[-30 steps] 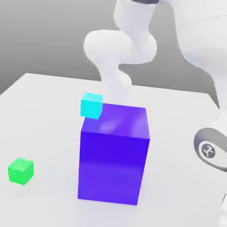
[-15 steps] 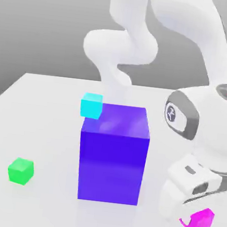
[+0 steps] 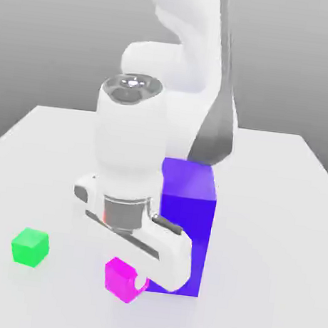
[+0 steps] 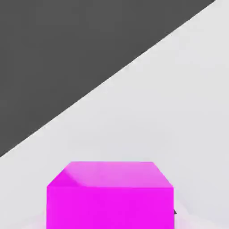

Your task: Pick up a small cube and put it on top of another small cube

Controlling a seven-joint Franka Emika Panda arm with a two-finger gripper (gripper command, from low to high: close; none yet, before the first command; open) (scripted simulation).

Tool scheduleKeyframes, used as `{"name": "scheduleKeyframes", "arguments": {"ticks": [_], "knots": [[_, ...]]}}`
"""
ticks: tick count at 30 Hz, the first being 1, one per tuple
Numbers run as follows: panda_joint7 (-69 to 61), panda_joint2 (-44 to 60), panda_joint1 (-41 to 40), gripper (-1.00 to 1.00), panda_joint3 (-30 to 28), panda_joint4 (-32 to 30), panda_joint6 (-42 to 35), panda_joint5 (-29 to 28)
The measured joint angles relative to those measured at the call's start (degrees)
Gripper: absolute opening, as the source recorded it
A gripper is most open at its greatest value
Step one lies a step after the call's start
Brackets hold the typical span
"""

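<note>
Magenta small cube [image 3: 122, 279] clamped in closed tool [image 3: 130, 281], right of green cube [image 3: 30, 246].

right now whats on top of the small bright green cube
Nothing: the small bright green cube has a bare top, fully visible. The small magenta cube is held in the gripper, off to the exterior view's right.

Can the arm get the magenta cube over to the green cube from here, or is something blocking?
Probably yes. The gripper is shut on the magenta cube, and the green cube sits in the open toward the exterior view's left with bare table between them. The big blue cube lies on the other side.
</note>
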Motion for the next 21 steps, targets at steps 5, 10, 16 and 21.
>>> {"name": "scheduleKeyframes", "arguments": {"ticks": [5,10,16,21], "knots": [[12.91,-3.26,-6.13,-1.0,-4.33,-3.74,0.46,-0.86],[26.88,-6.5,-12.96,-1.0,-7.39,-7.51,1.02,-3.2],[37.65,-5.84,-18.52,-1.0,-9.0,-10.3,4.5,-4.35],[33.76,2.54,-19.8,1.0,-6.04,-9.99,12.25,1.54]]}}
